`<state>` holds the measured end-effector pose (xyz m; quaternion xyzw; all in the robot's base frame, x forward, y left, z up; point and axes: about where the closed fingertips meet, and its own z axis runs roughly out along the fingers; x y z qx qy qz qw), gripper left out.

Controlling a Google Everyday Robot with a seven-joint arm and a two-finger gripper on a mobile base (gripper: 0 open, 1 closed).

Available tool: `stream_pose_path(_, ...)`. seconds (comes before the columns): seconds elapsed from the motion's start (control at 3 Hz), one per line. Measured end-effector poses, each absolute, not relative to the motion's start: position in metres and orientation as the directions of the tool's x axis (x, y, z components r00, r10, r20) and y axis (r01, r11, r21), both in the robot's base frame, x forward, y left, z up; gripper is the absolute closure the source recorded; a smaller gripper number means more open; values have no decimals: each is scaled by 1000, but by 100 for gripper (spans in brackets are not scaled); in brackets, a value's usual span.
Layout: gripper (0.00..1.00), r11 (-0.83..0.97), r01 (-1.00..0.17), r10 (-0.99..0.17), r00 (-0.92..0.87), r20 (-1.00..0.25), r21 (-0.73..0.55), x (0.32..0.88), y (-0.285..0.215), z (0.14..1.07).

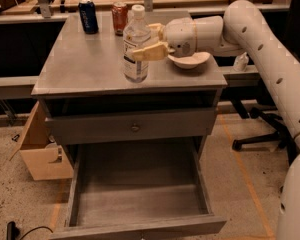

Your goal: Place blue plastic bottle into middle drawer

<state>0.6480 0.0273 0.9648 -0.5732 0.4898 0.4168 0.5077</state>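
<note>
The blue plastic bottle (136,36), clear with a white cap and a pale label, is upright over the front middle of the grey cabinet top (80,64). Its base is at or just above the surface. My gripper (140,50) reaches in from the right and is shut on the bottle at label height. One finger (149,51) crosses the bottle's front and the other is hidden behind it. The middle drawer (140,184), wide and deep with a plank floor, is pulled fully open below and in front, and holds nothing.
A dark blue can (88,16) and a red-orange can (120,18) stand at the back of the top. A white bowl (190,60) sits right of the bottle under my wrist. A closed drawer front with a knob (135,127) sits above the open drawer. A cardboard box (40,154) stands at the left, and chair legs (255,134) are at the right.
</note>
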Motion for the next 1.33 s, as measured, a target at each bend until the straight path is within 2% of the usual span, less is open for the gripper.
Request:
stream_pose_path(0.33,100,-9,-985,-144,173,-974,-173,636,32,969)
stream_pose_path(1.0,100,87,-973,-52,208,-977,-212,561,30,999)
stream_pose_path(1.33,100,69,-987,-65,140,-988,-145,528,41,942)
